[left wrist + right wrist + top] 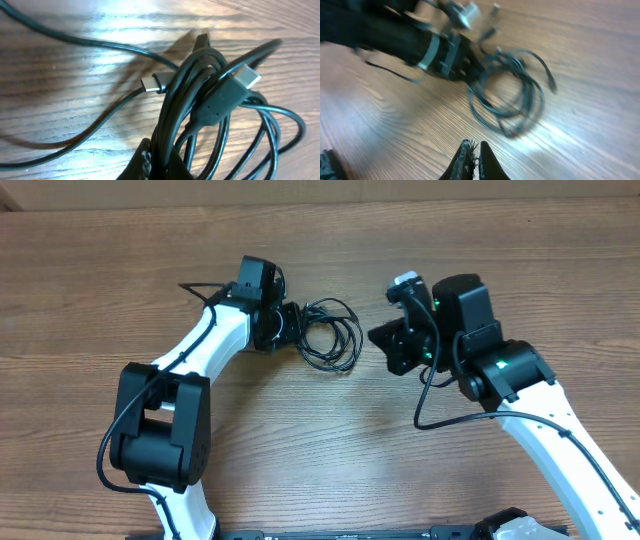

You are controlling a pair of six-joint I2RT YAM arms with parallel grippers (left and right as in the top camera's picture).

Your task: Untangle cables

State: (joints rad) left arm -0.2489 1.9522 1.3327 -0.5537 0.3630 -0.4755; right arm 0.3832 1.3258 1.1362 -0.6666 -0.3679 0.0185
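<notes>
a: where are the cables [330, 335] on your screen?
b: overhead, i see them as one loose coil on the desk [330, 450], near the middle, between my two hands. the loops look roughly round from up there, with no clear long axis.
a: and the hands?
b: my left hand [288, 326] is at the coil's left edge. the left wrist camera shows what overhead can't: its fingers are closed on a bunch of strands at the bottom of the frame. my right hand [474, 146] is just right of the coil and apart from it, fingers pressed together with nothing between them.
a: any plugs?
b: i can make them out only in the left wrist view. a silvery plug [247, 76] sits on top of the bundle, its tip aimed up and to the right. a grey plug [154, 82] pokes out the other side, pointing left. two thin strands run from the coil toward the left edge, lying on the wood.
a: right wrist?
b: blurred, but it shows the whole coil lying flat beyond my fingertips.
</notes>
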